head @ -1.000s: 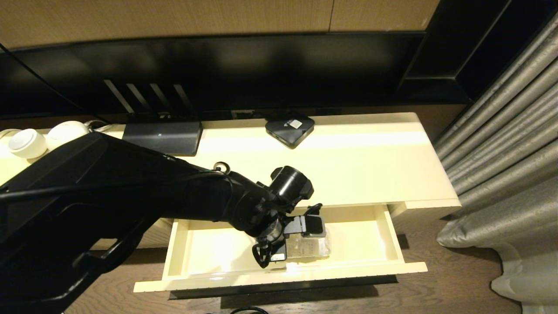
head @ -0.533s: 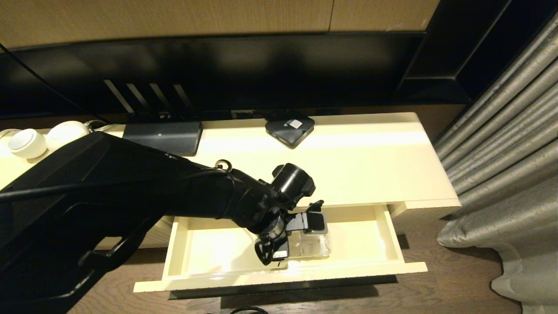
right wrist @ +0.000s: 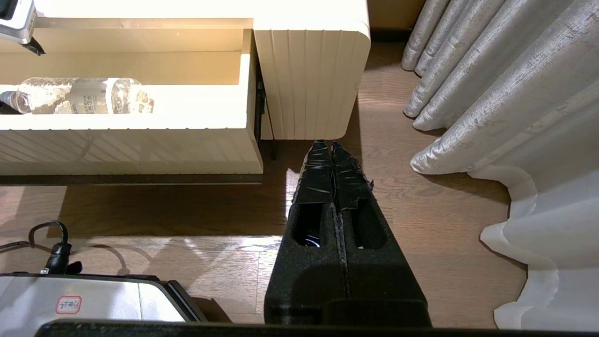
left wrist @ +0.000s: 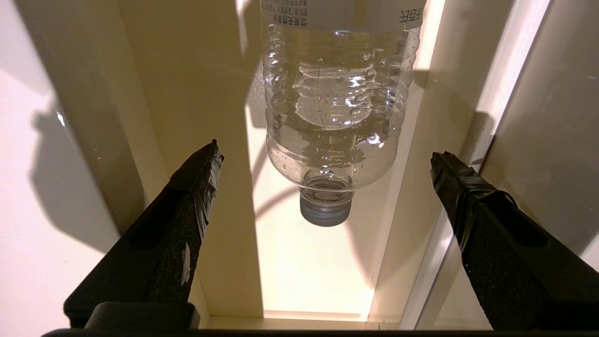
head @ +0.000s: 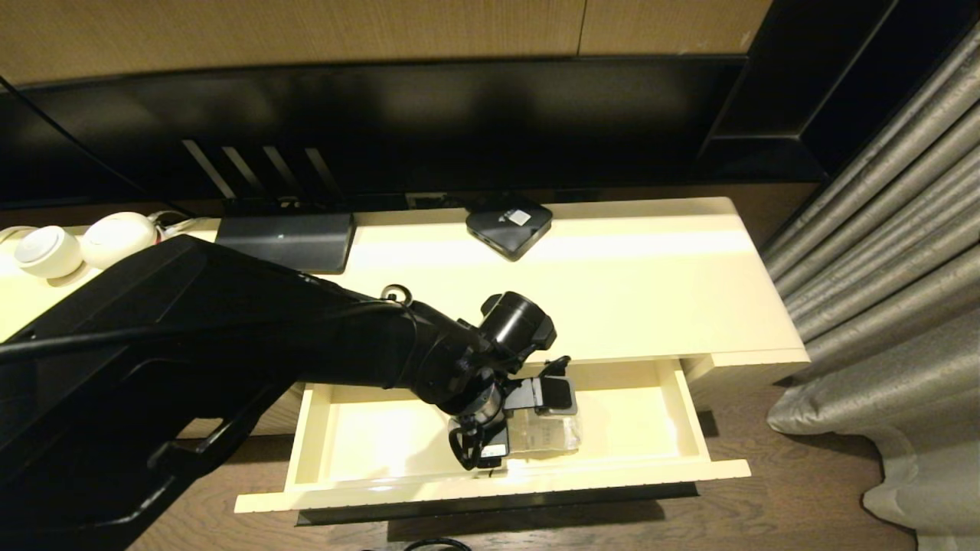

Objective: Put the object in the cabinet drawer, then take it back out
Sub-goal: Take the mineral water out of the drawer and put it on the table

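The cabinet drawer (head: 360, 436) is seen pulled out from the long cream cabinet (head: 651, 283), its ribbed front (right wrist: 117, 150) facing the wooden floor (right wrist: 421, 243). The water bottle (head: 547, 435) is laid on its side on the glossy drawer floor, right of the middle, with its cap (left wrist: 325, 213) pointed toward the robot's left and its whitish printed label (right wrist: 91, 96) around the middle of the body.

The left gripper (head: 521, 421) is reached down into the drawer at the cap end of the bottle. Its two black fingers (left wrist: 187, 220) are spread wide, one on each side of the bottle's neck, and clear gaps are seen between them and the plastic, so the bottle is released and nothing is grasped.

The right gripper (right wrist: 333, 154) is held low beside the cabinet's rounded corner, above the floor and near the grey curtain (right wrist: 491, 93), with its taped fingers pressed together and nothing between them.

On the cabinet's top surface a black square box (head: 509, 223) is set near the back edge, and a flat dark device (head: 287, 241) is placed to its left.
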